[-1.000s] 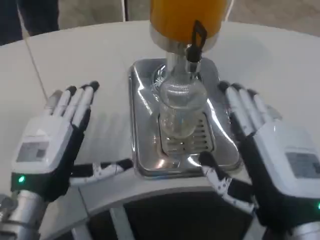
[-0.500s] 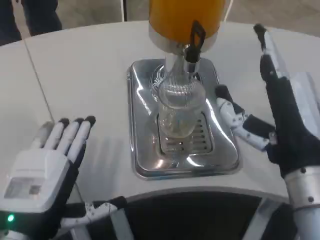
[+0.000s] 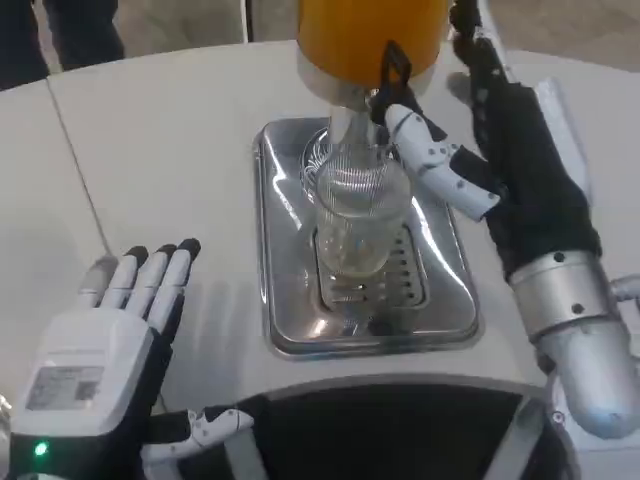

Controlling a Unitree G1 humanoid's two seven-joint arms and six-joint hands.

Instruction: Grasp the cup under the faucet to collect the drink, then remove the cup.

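While the clear ribbed glass cup (image 3: pixel 352 222) stands under the black faucet (image 3: pixel 388 88), the right hand (image 3: pixel 495 130) reaches beside it, released, and the left hand (image 3: pixel 105 340) hovers spread above the white desk (image 3: pixel 170 150).

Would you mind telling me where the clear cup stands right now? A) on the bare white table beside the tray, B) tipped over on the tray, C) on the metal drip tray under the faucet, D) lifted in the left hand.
C: the cup stands upright on the grille of the drip tray, directly below the black faucet of the orange drink dispenser, and neither hand holds it.
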